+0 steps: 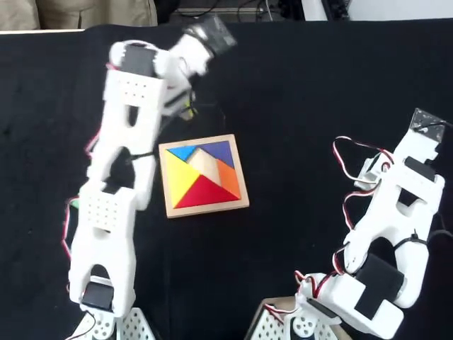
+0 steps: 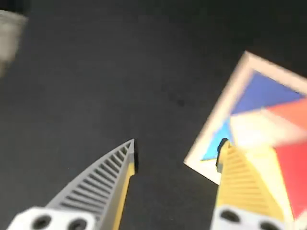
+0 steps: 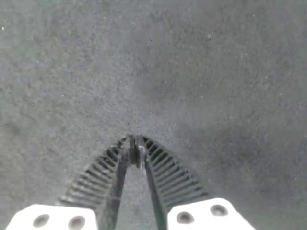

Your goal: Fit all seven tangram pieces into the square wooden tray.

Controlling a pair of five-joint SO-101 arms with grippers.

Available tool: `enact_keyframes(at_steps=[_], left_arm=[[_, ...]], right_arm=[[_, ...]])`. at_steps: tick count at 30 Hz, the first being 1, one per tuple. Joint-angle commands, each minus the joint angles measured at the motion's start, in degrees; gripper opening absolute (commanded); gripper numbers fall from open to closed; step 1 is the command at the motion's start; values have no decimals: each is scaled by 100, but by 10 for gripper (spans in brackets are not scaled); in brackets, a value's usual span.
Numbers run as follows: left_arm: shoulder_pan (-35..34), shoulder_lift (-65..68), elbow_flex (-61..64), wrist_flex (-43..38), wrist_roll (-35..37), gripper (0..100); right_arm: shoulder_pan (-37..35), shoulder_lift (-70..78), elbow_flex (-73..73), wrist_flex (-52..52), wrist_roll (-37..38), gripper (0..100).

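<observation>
The square wooden tray [image 1: 241, 177] lies in the middle of the black table, holding blue, purple, yellow, red and orange wooden tangram pieces [image 1: 204, 178] that leave part of its floor bare. The same tray [image 2: 225, 103] shows in the left wrist view, with one yellow fingertip [image 2: 224, 147] over its near corner. My left gripper [image 2: 178, 149] is open above the cloth beside the tray, nothing between its fingers. The left arm [image 1: 131, 113] stretches along the tray's left side. My right gripper [image 3: 134, 142] is shut over bare cloth, and the right arm [image 1: 396, 212] is folded at the right.
Black cloth [image 1: 304, 85] covers the whole table. Beige fabric [image 1: 92, 13] and cables [image 1: 241, 8] lie beyond the far edge. Red and white wires [image 1: 354, 180] loop off the right arm.
</observation>
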Motion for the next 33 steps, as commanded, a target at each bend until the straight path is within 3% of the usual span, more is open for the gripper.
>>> enact_keyframes(at_steps=[1,5,10,18,21,26,28,30,33], left_arm=[[-681,-281,-268,123,387,273],[-1455,-844,892,123,791,273],[-2105,-2207,2993,123,721,273],[-2879,-4202,7081,-26,-492,273],[-3415,-4791,8189,-879,-809,277],[-3934,-5653,9947,-1705,-2057,279],[-3908,-5881,10475,-2497,-1688,280],[-3758,-5952,10923,-3314,-756,311],[-3635,-5890,11345,-3789,9,359]], right_arm=[[-105,-22,-31,-105,62,11],[-123,-13,-22,-105,62,11],[-299,-13,-22,-105,62,11],[-308,-13,22,-114,62,11],[-316,-13,31,-114,62,11],[-325,-13,48,-237,70,11],[-325,-13,48,-255,70,11],[-343,-13,48,-264,70,11],[-457,-13,119,-273,105,11]])
